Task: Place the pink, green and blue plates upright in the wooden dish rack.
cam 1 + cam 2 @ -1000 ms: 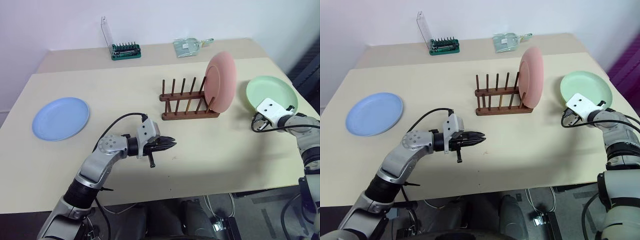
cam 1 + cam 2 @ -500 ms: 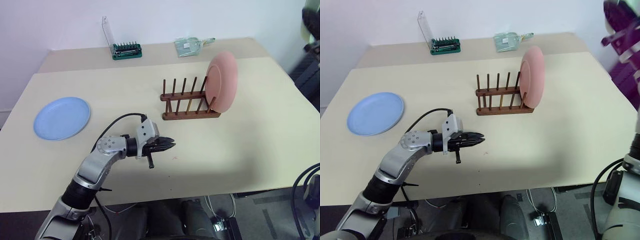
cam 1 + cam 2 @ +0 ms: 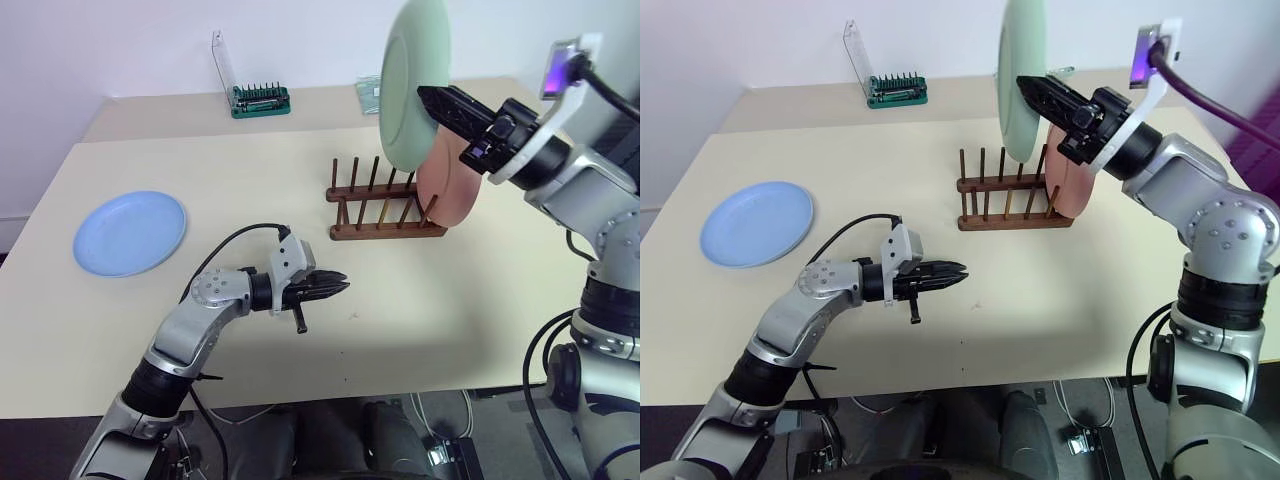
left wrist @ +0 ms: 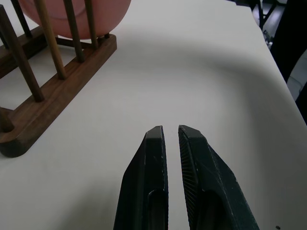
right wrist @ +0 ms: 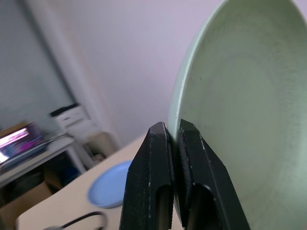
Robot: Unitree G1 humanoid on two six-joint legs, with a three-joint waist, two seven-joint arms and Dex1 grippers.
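Note:
The green plate (image 3: 412, 70) hangs on edge in the air above the wooden dish rack (image 3: 385, 215), my right gripper (image 3: 425, 95) shut on its rim; the right wrist view shows the fingers (image 5: 153, 158) pinching that rim. The pink plate (image 3: 455, 190) stands upright in the rack's right end, partly behind the right arm. Far to the left, the blue plate (image 3: 130, 232) lies flat on the table. My left gripper (image 3: 343, 285) hovers low over the table in front of the rack, shut and empty, pointing right.
A green tool case (image 3: 255, 98) with a raised clear lid stands at the back of the beige table (image 3: 500, 300). A black cable loops over the left arm. Bare tabletop lies between the blue plate and the rack.
The right arm lifted the green plate off the table's right side, swung it up and left, and turned it on edge above the rack. The left arm stayed still.

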